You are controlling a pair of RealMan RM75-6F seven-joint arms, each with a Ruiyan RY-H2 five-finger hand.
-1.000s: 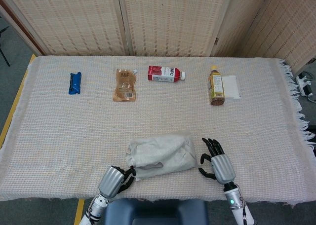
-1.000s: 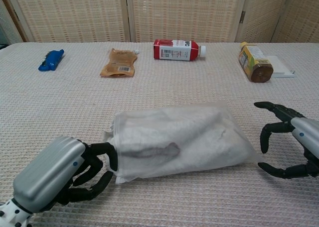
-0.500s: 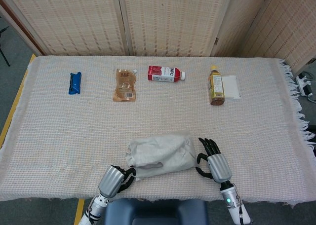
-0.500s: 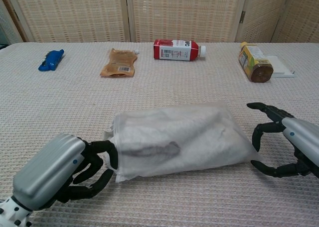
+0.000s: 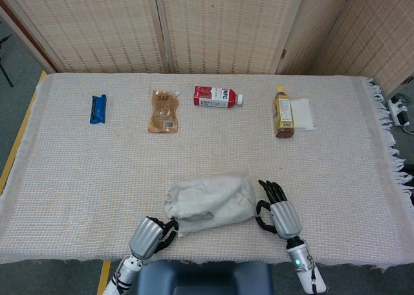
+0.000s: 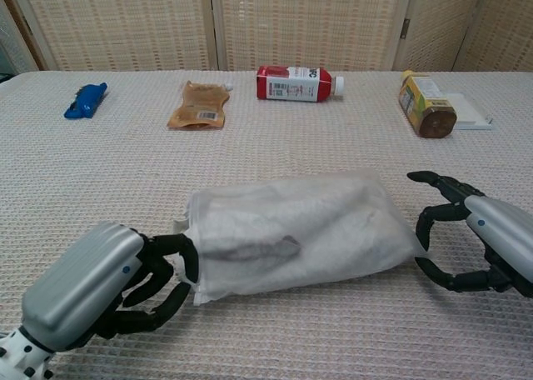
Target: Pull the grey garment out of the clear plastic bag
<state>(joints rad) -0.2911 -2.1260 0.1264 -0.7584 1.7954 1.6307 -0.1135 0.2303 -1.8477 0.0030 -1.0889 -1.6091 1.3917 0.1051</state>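
The clear plastic bag lies near the table's front edge with the grey garment folded inside it. My left hand sits at the bag's left open end, its fingers curled around the bag's edge. My right hand is at the bag's right end with fingers spread and curved; its fingertips are right at the plastic corner, and whether they touch it is unclear.
Along the far side lie a blue packet, a brown pouch, a red-and-white bottle, and a tea bottle beside a white folded cloth. The woven tablecloth covers the table.
My right hand has moved left, from a gap beside the bag to its right end. The left hand and the bag have stayed in place.
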